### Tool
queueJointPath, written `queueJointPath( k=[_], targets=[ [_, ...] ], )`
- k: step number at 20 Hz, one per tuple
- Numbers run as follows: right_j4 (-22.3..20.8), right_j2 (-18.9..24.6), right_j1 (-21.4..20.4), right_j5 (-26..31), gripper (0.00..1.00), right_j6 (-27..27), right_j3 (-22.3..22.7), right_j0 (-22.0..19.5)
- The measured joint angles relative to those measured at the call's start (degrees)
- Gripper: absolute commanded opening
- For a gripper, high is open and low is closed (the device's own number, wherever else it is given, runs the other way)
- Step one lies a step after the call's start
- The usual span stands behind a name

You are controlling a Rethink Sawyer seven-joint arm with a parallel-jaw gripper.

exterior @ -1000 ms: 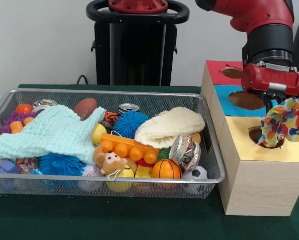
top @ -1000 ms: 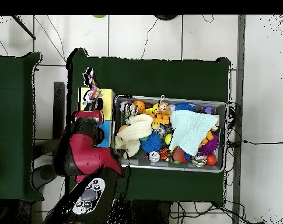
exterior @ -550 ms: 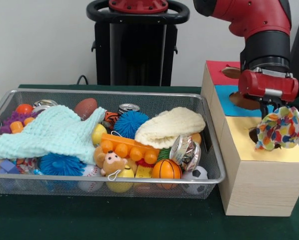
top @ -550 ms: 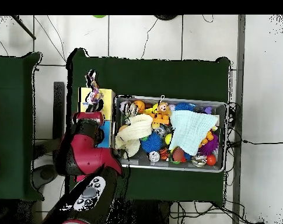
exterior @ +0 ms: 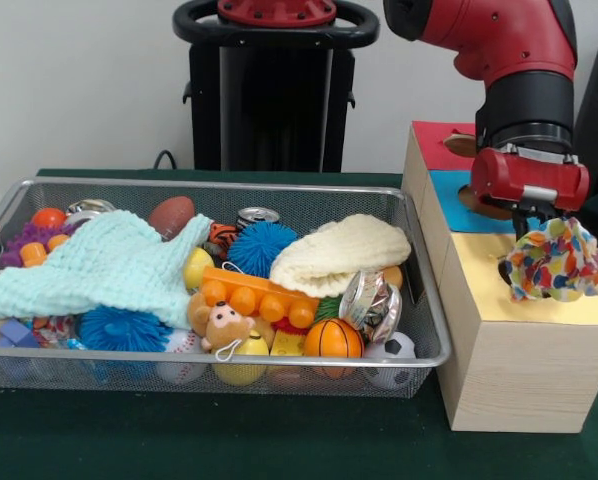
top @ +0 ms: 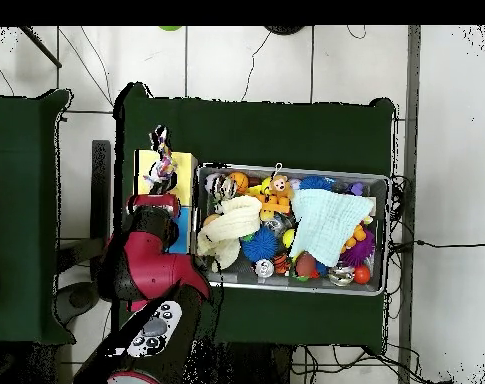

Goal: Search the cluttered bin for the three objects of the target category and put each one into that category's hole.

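Claw clamped on multicoloured cloth dangling just beneath, over the box's yellow section.

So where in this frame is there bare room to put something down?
The green table in front of the wire bin is bare, and so is the near part of the yellow panel on the wooden box. The bin is packed. The gripper and its multicoloured cloth crowd the yellow hole.

The multicoloured cloth hides the claw's tips and most of the yellow panel's hole.
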Motion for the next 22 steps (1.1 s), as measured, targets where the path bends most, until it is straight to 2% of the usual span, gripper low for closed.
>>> queueJointPath(
  k=[20,21,22],
  targets=[
    [0.40,0.27,0.87,-0.01,0.00,0.00,0.00,0.02],
    [0.44,0.29,0.87,-0.01,1.00,0.00,0.01,0.02],
    [0.48,0.28,0.86,-0.05,1.00,0.00,-0.01,0.01]
  ],
)
